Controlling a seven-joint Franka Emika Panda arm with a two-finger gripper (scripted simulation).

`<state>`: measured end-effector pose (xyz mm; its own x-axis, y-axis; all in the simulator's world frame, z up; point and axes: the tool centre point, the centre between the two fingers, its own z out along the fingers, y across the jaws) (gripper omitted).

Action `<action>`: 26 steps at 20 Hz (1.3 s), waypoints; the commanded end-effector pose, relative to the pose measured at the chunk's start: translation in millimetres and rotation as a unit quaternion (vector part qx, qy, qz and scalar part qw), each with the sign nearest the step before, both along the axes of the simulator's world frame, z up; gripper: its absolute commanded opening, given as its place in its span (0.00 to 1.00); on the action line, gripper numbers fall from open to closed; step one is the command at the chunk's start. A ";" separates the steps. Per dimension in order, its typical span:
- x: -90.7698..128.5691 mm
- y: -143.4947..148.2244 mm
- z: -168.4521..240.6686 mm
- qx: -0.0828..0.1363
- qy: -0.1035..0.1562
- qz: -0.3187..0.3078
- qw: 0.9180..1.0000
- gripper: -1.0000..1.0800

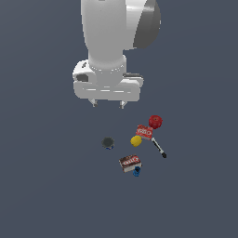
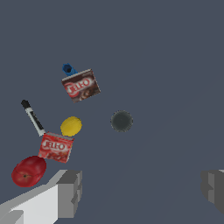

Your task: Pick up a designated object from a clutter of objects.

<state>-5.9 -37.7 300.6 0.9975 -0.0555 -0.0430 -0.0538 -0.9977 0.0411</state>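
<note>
Jaws apart above the table, clear of all the objects.

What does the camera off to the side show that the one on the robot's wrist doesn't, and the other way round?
Only the exterior view shows the white arm body and the whole end effector hanging above the surface, open and empty. Only the wrist view shows the grey finger pads close up and readable labels on the red box and brown box. Both show the yellow ball, the red round piece, the dark grey disc, the blue piece and the pen-like stick.
</note>
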 end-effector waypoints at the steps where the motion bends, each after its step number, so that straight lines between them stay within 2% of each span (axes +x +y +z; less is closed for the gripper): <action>1: 0.0 0.0 0.0 0.000 0.000 0.000 1.000 0.96; 11: 3.7 0.1 5.1 -0.017 -0.011 0.024 1.000 0.96; 16: 4.0 0.8 3.7 -0.017 -0.011 0.023 1.000 0.96; 26: 13.2 22.4 -34.9 -0.013 -0.014 0.017 1.000 0.96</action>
